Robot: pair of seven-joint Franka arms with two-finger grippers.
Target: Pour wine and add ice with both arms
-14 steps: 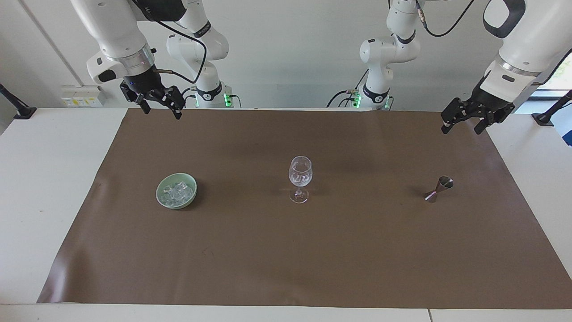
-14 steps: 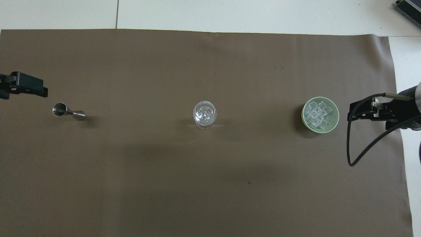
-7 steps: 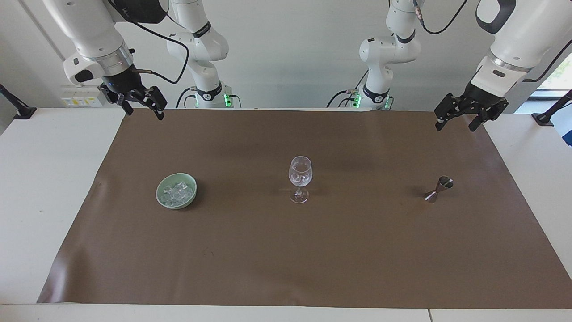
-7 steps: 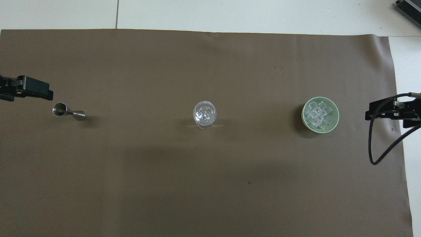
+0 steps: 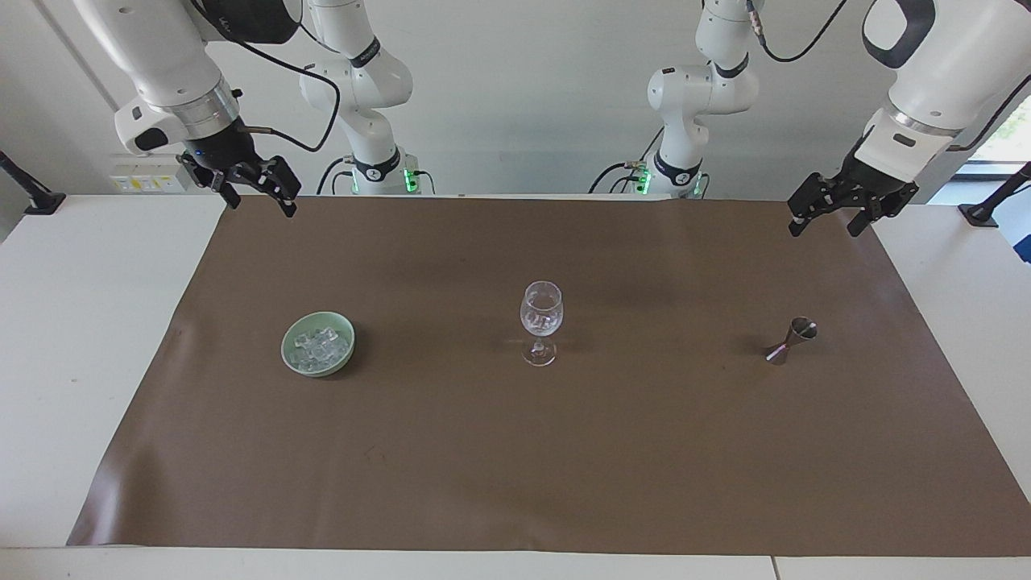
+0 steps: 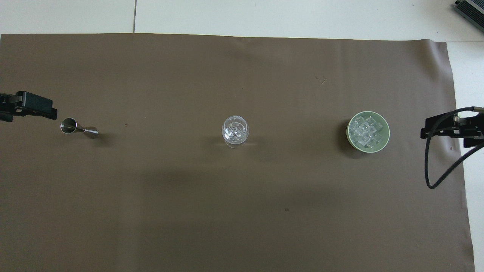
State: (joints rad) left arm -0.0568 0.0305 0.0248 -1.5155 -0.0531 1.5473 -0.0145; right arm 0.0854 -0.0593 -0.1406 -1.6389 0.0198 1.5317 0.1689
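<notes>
A stemmed wine glass (image 5: 541, 318) (image 6: 235, 130) stands mid-mat with clear ice-like bits in its bowl. Ice (image 5: 320, 345) (image 6: 366, 132) fills a pale green bowl (image 5: 338, 366) (image 6: 388, 132) toward the right arm's end. A steel jigger (image 5: 791, 340) (image 6: 77, 127) stands toward the left arm's end. No wine shows; I cannot tell what the jigger holds. My right gripper (image 5: 262, 205) (image 6: 442, 128) hangs open and empty over the mat's edge at its own end. My left gripper (image 5: 823, 229) (image 6: 36, 107) hangs open and empty over the mat's edge, high above the jigger's side.
A brown mat (image 5: 515, 451) covers most of the white table (image 5: 80, 322). The arm bases (image 5: 374, 173) stand at the robots' edge. A black cable (image 6: 438, 177) loops down from the right wrist.
The right gripper drew away from the bowl toward its end of the table. The left gripper shifted slightly. Glass, bowl and jigger stayed put.
</notes>
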